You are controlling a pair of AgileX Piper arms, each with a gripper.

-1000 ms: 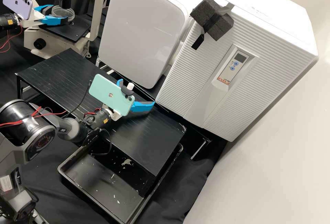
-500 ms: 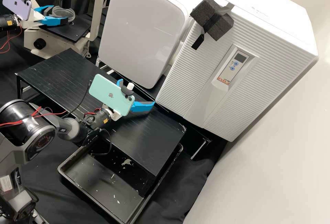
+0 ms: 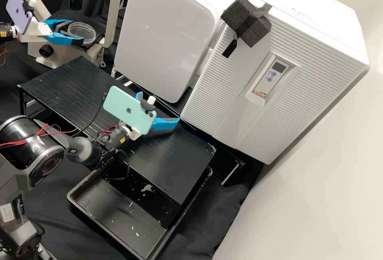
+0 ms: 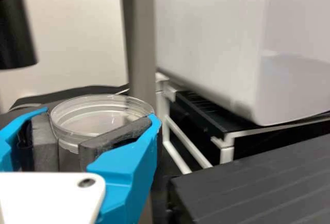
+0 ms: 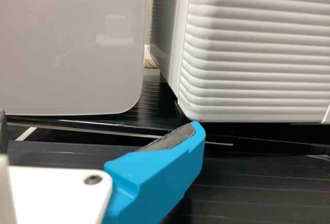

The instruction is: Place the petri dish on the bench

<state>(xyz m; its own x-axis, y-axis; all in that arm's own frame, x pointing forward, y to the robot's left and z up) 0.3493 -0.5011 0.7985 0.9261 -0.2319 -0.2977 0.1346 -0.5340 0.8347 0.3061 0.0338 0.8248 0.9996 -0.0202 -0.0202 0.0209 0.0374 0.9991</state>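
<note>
Now we log: one petri dish (image 3: 87, 32), pinched in left gripper (image 3: 76, 31), upper left, shifted down-rightward, carry likely begun, placing ahead; one right gripper (image 3: 159, 107), centre, spread wide.

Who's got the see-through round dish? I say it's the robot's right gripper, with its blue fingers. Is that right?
Not quite: it's the robot's left gripper that has the see-through round dish, with its blue fingers. The left wrist view shows this.
</note>
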